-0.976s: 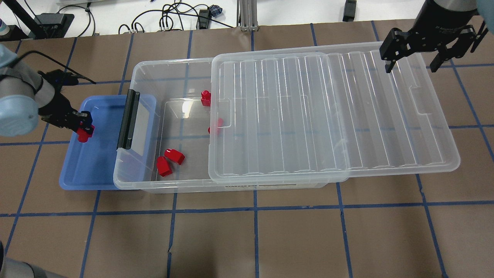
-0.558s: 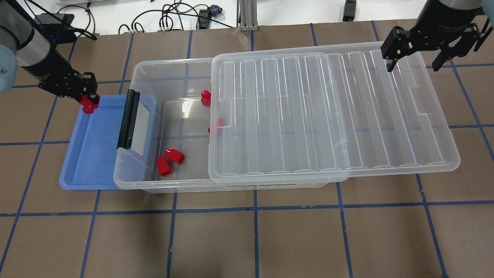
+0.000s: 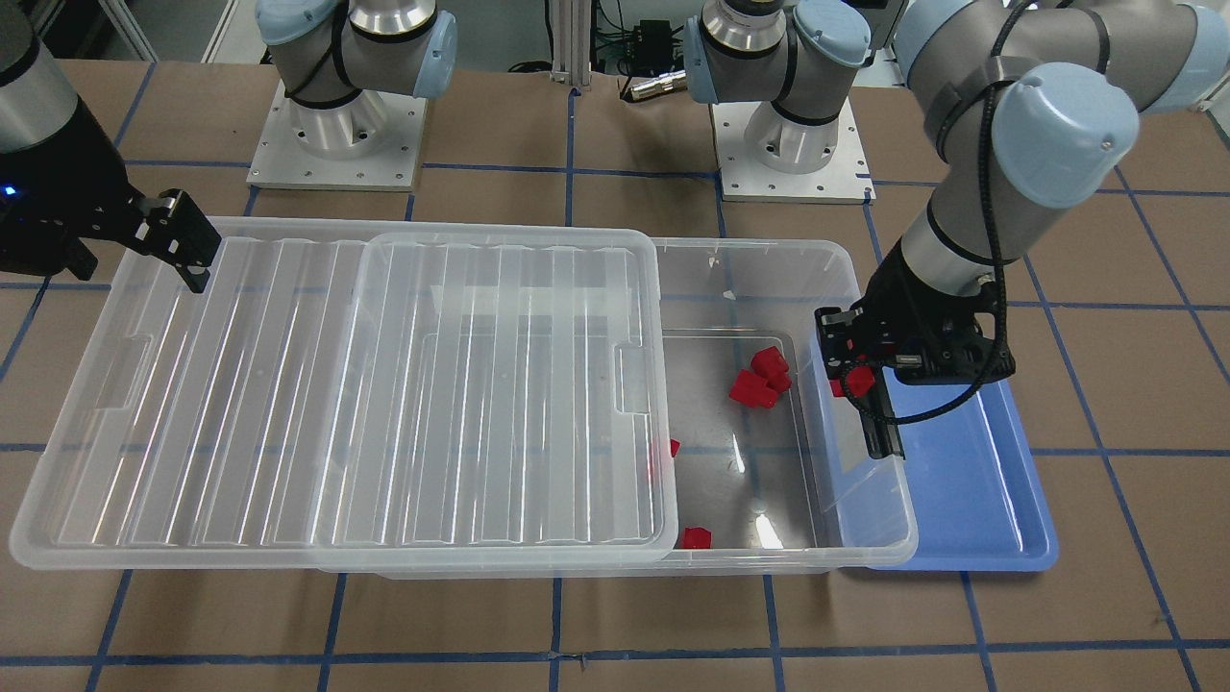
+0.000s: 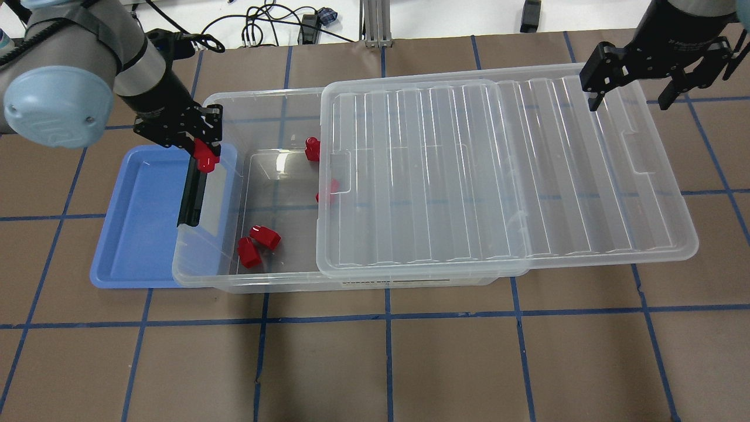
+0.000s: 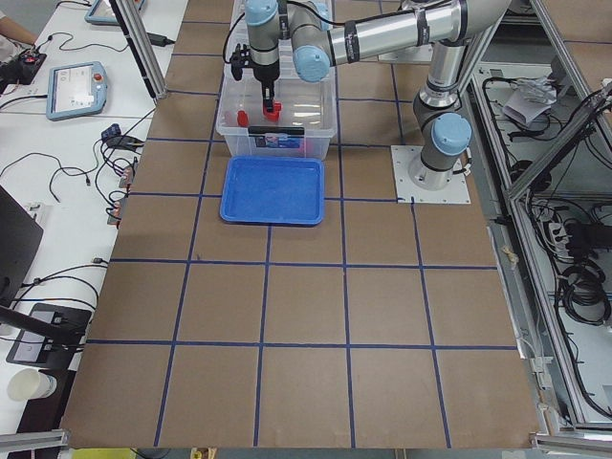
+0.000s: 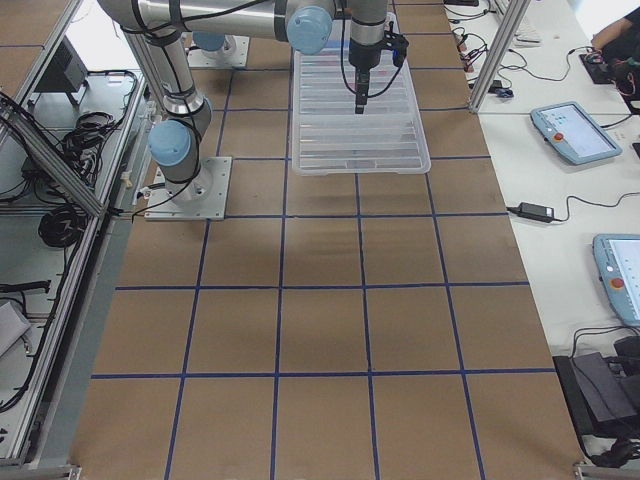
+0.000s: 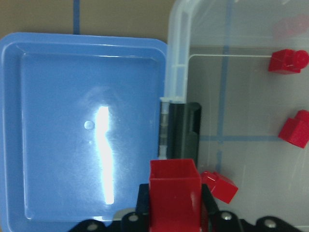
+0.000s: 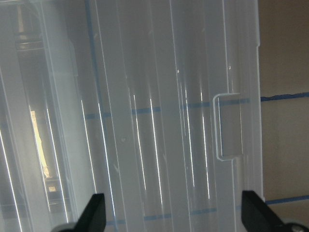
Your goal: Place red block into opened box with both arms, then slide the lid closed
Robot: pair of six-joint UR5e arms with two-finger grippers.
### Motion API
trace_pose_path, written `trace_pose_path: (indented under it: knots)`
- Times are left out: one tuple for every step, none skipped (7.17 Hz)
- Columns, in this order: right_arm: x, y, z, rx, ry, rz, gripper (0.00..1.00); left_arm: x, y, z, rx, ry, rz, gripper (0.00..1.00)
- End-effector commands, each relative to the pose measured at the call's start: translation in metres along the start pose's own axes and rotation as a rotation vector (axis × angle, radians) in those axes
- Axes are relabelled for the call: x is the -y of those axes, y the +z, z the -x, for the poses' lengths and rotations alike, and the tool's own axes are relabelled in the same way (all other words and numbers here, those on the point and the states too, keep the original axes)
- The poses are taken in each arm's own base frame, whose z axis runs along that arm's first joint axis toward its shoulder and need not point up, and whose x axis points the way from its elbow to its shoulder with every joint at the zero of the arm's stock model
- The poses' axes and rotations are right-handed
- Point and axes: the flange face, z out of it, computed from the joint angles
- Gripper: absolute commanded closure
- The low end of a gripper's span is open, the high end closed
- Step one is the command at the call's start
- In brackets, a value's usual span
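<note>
My left gripper (image 4: 204,151) is shut on a red block (image 4: 205,157) and holds it above the black latch bar (image 4: 193,183) at the left short end of the clear box (image 4: 261,285). In the left wrist view the held red block (image 7: 175,192) hangs over the box's rim. Several more red blocks lie on the box's floor, among them a pair (image 4: 258,243) and one (image 4: 312,149) beside the lid's edge. The ribbed clear lid (image 4: 504,170) rests slid to the right and leaves the box's left part uncovered. My right gripper (image 4: 634,98) hovers open above the lid's far right corner.
A blue tray (image 4: 133,225) with nothing in it lies against the box's left end, partly under it. Brown table with blue tape lines (image 4: 387,316) lies in front of the box. Cables (image 4: 258,26) run along the far edge.
My left gripper has carried the red block from over the blue tray up and to the right, to above the box's latch end. The right gripper has hardly moved.
</note>
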Motion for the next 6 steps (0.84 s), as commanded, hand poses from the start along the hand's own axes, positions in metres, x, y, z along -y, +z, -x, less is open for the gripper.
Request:
trace_pose_path:
  knots:
    - [-0.004,0.003,-0.001,0.006,-0.017,0.029,0.00,-0.004,0.031,-0.024,0.000,0.000,0.017,0.99]
    - [-0.002,0.007,0.000,0.003,-0.007,0.039,0.00,-0.007,0.056,-0.027,-0.003,0.016,-0.025,0.99]
    - [-0.003,0.005,0.000,0.004,-0.004,0.034,0.00,-0.008,0.080,-0.028,-0.010,0.011,-0.060,0.99]
    - [-0.005,0.002,0.001,0.003,-0.002,0.032,0.00,-0.008,0.096,-0.033,-0.012,0.020,-0.057,0.99]
    - [-0.006,0.001,0.001,0.002,-0.002,0.029,0.00,-0.012,0.105,-0.042,-0.004,0.037,-0.039,0.99]
    - [-0.007,0.001,0.000,0.001,-0.002,0.031,0.00,-0.012,0.120,-0.046,-0.001,0.019,-0.010,0.99]
